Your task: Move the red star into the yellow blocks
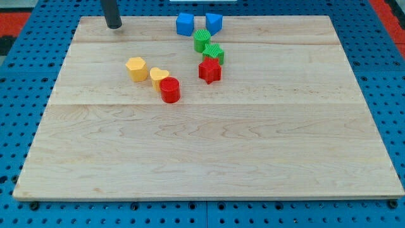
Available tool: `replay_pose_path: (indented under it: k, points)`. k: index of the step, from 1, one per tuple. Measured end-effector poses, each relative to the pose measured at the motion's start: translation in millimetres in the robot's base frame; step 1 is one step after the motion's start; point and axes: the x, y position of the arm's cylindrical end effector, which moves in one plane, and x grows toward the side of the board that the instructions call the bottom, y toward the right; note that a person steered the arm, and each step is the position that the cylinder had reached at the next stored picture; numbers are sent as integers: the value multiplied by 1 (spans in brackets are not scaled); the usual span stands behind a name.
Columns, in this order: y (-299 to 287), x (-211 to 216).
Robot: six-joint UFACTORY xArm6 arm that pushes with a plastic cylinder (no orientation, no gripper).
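Note:
The red star (209,71) lies on the wooden board (209,145) right of centre near the view's top, touching a green block (214,53) just above it. Two yellow blocks lie to its left: a yellow hexagon-like block (136,68) and a yellow heart-like block (158,78). A red cylinder (169,90) touches the second yellow block at its lower right. My tip (114,26) stands near the board's top left edge, well away from all blocks, up and left of the yellow ones.
A second green block (202,40) sits above the first. Two blue blocks (185,24) (214,23) stand at the board's top edge. A blue pegboard (19,126) surrounds the board.

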Motion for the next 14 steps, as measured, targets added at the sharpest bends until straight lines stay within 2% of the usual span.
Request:
replay_pose_path:
  k: [3, 5, 7, 9, 10, 11, 14]
  points:
    - [-58, 0]
    - [1, 31]
    - [55, 31]
    - [107, 102]
    - [148, 113]
    - [167, 127]
    - [167, 164]
